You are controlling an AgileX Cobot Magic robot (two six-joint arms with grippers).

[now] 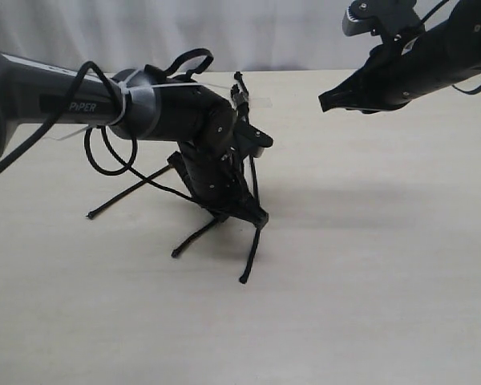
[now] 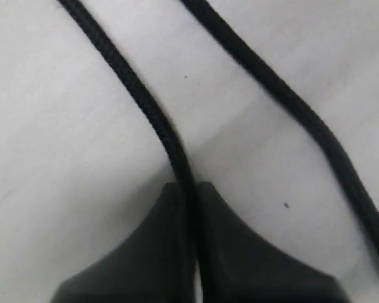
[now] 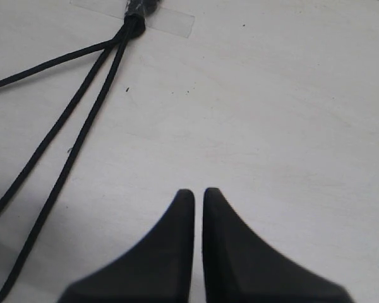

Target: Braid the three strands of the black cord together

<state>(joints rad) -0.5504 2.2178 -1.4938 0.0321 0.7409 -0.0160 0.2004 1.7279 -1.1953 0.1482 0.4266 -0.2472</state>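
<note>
The black cord's bound head [image 1: 240, 90] is taped to the table at the back, and its knot [image 3: 136, 11] shows in the right wrist view. Three strands fan toward the front: the left strand [image 1: 116, 200], the middle strand [image 1: 194, 237] and the right strand [image 1: 251, 253]. My left gripper [image 1: 256, 216] is low at the table, shut on one strand [image 2: 145, 101] that runs straight out from its tips [image 2: 189, 186]. It looks like the middle strand. A second strand [image 2: 303, 120] lies beside it. My right gripper [image 1: 324, 103] hangs raised at the back right, shut [image 3: 198, 192] on nothing.
Clear tape [image 3: 170, 22] holds the cord's head to the pale table [image 1: 385, 265]. The left arm's glossy wires [image 1: 104, 152] loop over the left strand's area. A white curtain [image 1: 264, 32] closes the back edge.
</note>
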